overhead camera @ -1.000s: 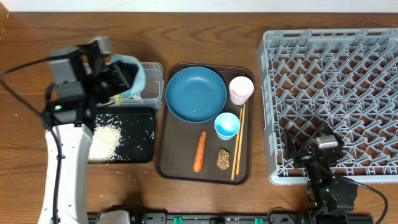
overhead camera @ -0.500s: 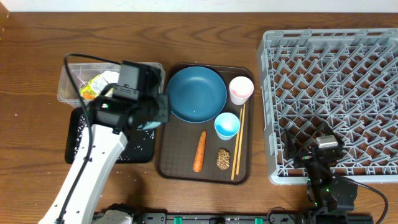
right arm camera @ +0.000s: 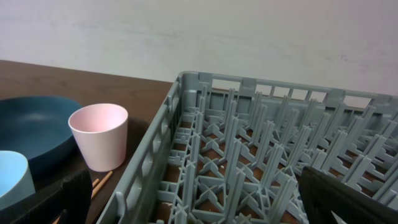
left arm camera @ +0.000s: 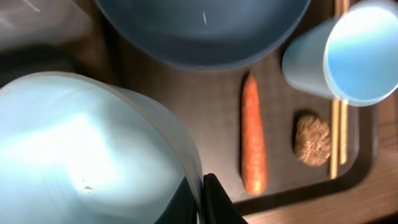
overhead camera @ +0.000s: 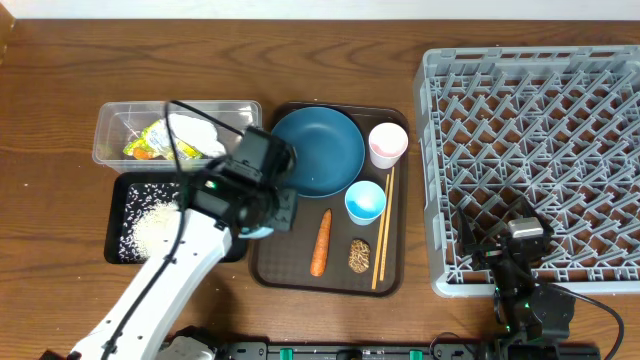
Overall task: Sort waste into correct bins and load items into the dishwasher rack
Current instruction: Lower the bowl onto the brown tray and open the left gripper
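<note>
The left pincer [left arm camera: 200, 198] pinches the light-blue bowl [left arm camera: 81, 155] by its rim. The bowl is over the brown tray's [overhead camera: 262, 262] left edge, light-blue inside facing the wrist camera. The right pincer [overhead camera: 518, 245] is spread by the rack [overhead camera: 530, 120].

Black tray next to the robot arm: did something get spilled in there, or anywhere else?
Yes. Loose white rice lies in the black tray, one heap plus scattered grains, with no dish under it. Also odd: a carrot and a brown seedy lump lie bare on the brown serving tray.
</note>
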